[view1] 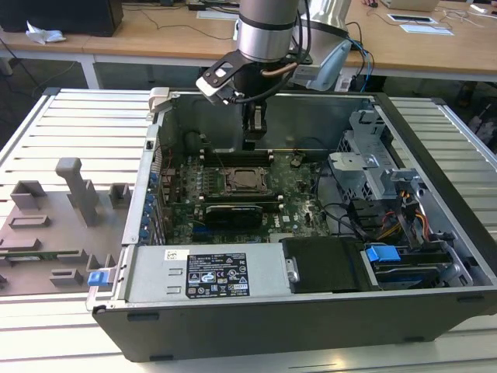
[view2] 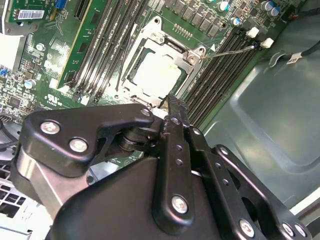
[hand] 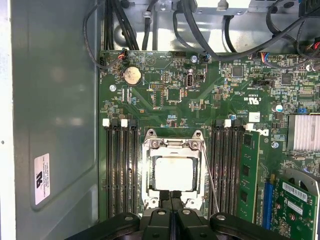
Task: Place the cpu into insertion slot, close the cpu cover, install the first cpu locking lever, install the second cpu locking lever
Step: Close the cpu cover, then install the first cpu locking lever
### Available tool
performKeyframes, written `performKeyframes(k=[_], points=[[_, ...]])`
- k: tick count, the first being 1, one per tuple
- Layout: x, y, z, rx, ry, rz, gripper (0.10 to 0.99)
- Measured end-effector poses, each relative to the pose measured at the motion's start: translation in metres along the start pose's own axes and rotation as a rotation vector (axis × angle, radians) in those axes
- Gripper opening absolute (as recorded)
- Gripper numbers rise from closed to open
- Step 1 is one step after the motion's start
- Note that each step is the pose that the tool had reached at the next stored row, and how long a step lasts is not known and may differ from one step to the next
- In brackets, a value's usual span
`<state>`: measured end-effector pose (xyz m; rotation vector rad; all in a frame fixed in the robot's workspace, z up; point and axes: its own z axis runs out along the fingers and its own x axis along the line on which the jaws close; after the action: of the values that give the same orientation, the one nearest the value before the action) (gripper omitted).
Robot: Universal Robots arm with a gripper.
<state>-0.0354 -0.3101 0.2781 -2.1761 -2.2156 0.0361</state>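
Observation:
The cpu (hand: 173,173) lies flat in the insertion slot (hand: 150,200) on the green motherboard (hand: 165,105), its silver top showing. The cpu cover (hand: 173,145) lies down around it as a silvery frame. A thin wire locking lever (hand: 210,180) slants away from the slot's corner over the memory slots; it is also the lever (view2: 227,50) in the second wrist view. My gripper (hand: 171,195) hangs just above the slot's edge, shut with nothing between its fingers. In the exterior view the gripper (view1: 255,142) stands above the cpu (view1: 247,180), towards the case's back wall.
Black memory slots (hand: 122,170) flank the socket on both sides. The open case's metal wall (hand: 55,110) stands close beside the board. Cables (hand: 200,30) run past the board's far edge. A drive cage (view1: 373,167) and a power supply (view1: 217,273) fill the case's other sides.

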Motion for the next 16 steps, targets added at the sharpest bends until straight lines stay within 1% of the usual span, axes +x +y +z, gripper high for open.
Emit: performKeyframes(k=[10,12,14,16], points=[[0.0000,0.0000,-0.0003,0.000,-0.0001,-0.002,0.106],[0.0000,0.0000,-0.0003,0.000,-0.0015,-0.033,0.106],[0.0000,0.0000,-0.0003,0.001,-0.0041,-0.096,0.106],[0.0000,0.0000,-0.0003,0.001,-0.0057,-0.136,0.106]])
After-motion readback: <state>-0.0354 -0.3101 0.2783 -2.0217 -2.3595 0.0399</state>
